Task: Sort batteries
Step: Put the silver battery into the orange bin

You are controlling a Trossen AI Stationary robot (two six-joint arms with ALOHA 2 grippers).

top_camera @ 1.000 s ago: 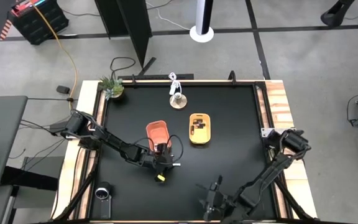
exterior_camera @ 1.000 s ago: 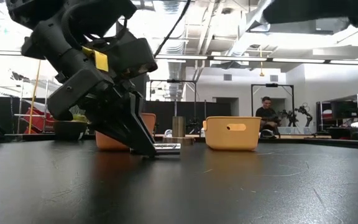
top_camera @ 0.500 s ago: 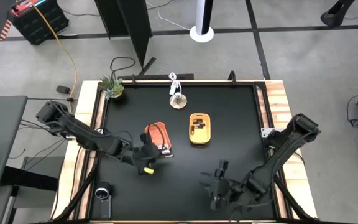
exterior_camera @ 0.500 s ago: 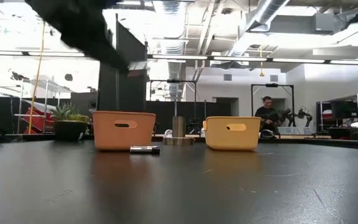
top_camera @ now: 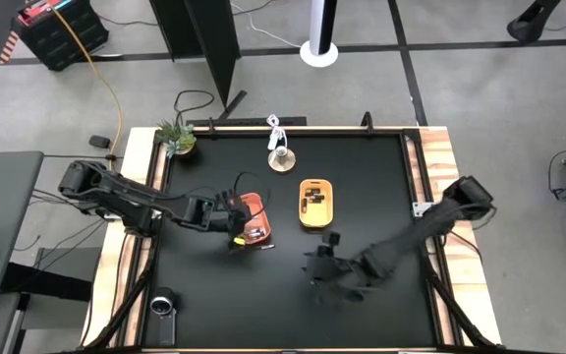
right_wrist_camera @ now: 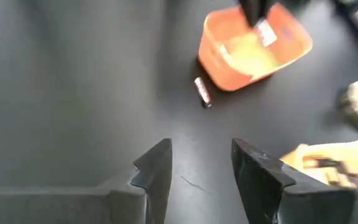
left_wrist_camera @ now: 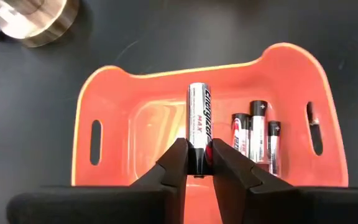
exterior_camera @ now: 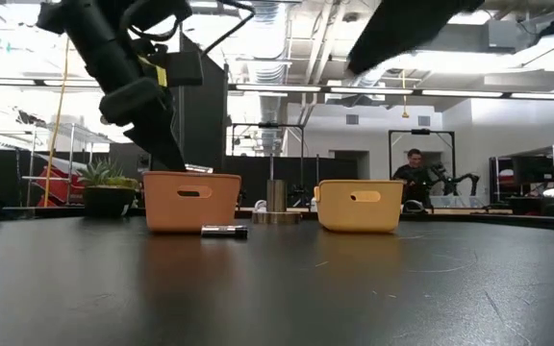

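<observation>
- I am holding my left gripper [left_wrist_camera: 197,163] over the orange tray [left_wrist_camera: 110,99], its fingers pinched on the base of a silvery battery [left_wrist_camera: 198,121] that is pointing out over the tray's floor.
- Three batteries [left_wrist_camera: 253,134] are already lying together inside the orange tray, to one side of where mine is hanging.
- My right gripper [right_wrist_camera: 201,163] is hovering with its fingers parted and empty above the bare table [right_wrist_camera: 73,93], facing a loose dark battery [right_wrist_camera: 202,92] lying just beside the orange tray.
- The yellow tray [top_camera: 314,203] is sitting near the orange one with dark batteries in it.
- Risk: I am gripping only the battery's end, so it could swing or slip and bounce off the rim when I let go.
- Risk: both arms are working close around the orange tray, so reaching for the loose battery could knock my left arm or the tray, and that battery could roll.
</observation>
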